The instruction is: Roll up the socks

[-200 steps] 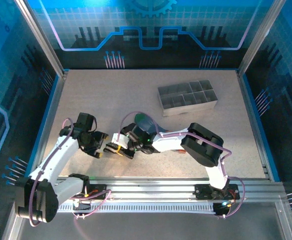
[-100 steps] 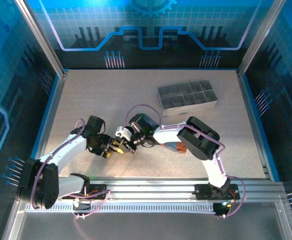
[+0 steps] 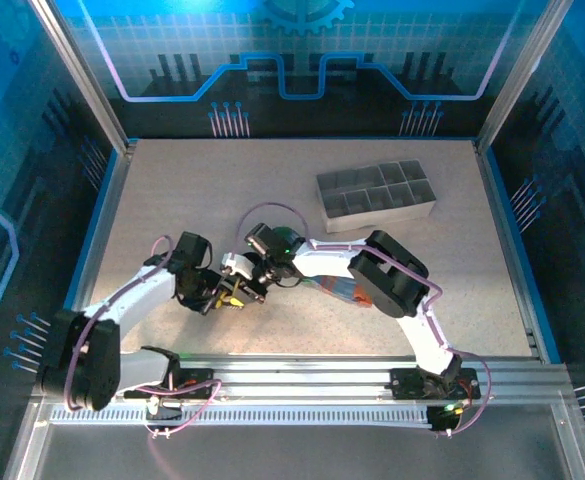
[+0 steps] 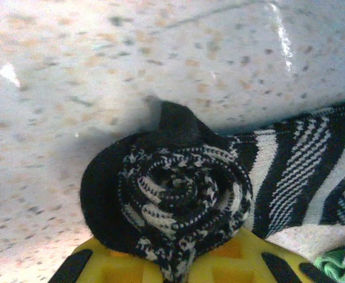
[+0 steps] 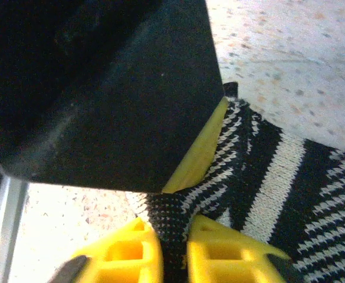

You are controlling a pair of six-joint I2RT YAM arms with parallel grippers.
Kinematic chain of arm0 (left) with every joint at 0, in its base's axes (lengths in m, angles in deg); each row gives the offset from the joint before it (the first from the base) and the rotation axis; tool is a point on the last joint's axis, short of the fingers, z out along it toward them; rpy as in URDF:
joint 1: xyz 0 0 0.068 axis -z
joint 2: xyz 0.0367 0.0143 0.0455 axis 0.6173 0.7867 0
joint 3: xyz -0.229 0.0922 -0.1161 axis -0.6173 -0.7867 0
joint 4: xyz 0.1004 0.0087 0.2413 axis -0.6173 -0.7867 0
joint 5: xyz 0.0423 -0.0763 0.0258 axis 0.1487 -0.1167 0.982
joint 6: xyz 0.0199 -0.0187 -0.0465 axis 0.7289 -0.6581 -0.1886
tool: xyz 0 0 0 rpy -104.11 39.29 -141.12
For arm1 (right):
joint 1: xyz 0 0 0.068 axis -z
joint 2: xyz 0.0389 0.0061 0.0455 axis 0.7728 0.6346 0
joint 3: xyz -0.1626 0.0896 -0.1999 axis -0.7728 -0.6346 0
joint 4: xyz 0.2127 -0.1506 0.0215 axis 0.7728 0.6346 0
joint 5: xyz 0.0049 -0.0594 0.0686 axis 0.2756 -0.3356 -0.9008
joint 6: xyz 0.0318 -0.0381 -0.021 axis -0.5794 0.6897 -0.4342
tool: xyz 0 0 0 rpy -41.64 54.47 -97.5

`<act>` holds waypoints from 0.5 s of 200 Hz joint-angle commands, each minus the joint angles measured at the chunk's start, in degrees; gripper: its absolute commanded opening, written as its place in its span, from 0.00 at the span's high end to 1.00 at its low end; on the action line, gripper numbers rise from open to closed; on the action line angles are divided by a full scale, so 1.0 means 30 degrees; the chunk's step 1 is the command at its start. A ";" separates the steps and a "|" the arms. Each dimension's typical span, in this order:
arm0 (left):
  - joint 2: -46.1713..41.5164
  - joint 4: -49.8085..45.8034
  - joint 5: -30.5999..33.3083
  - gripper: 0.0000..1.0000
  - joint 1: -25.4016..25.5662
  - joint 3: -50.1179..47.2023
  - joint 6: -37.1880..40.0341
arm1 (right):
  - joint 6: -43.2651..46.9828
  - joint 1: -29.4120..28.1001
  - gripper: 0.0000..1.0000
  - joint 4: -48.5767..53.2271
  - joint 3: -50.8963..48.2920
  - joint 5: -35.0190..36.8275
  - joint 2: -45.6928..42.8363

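Note:
The black sock with white stripes (image 4: 290, 171) lies on the table, its end wound into a tight spiral roll (image 4: 178, 194). My left gripper (image 4: 181, 268) is shut on the bottom of that roll. My right gripper (image 5: 173, 253) pinches a fold of the same sock (image 5: 266, 177) between its yellow fingers (image 5: 128, 256), right beside the left gripper's body (image 5: 95, 88). From above, the left gripper (image 3: 224, 297) and the right gripper (image 3: 248, 287) meet tip to tip. The blue-grey sock (image 3: 337, 288) with its orange-red toe (image 3: 364, 297) lies under the right arm; its green cuff (image 4: 337, 265) peeks in.
A grey divided tray (image 3: 377, 195) stands at the back right of the speckled table (image 3: 202, 200). Blue enclosure walls and metal rails (image 3: 302, 385) border the table. Bare table lies behind and to the left of the grippers.
My left gripper has closed onto the rolled end of the black sock. The left gripper has moved down, and the right gripper has turned slightly in place.

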 commanded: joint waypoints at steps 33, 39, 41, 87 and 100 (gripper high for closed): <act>0.1179 -0.6499 0.0885 1.00 0.0178 -0.0329 -0.2020 | 0.3600 -0.1766 0.47 -0.5286 -0.5880 0.8946 -0.4749; 0.1884 -0.6635 0.0943 1.00 0.0178 0.0051 -0.1966 | 0.3180 -0.1919 0.45 -0.6082 -0.6584 0.9491 -0.5381; 0.2116 -0.6674 0.0916 1.00 0.0178 0.0195 -0.1936 | 0.3040 -0.1988 0.45 -0.6250 -0.6793 0.9659 -0.5589; 0.5575 -0.6787 0.1000 1.00 0.0208 0.2730 -0.0960 | 0.2601 -0.5125 0.42 -0.8112 -0.9059 1.3962 -0.6803; 0.6154 -0.7104 0.1083 1.00 0.0208 0.3261 -0.0824 | 0.2994 -0.5758 0.41 -0.8407 -0.8652 1.5627 -0.6177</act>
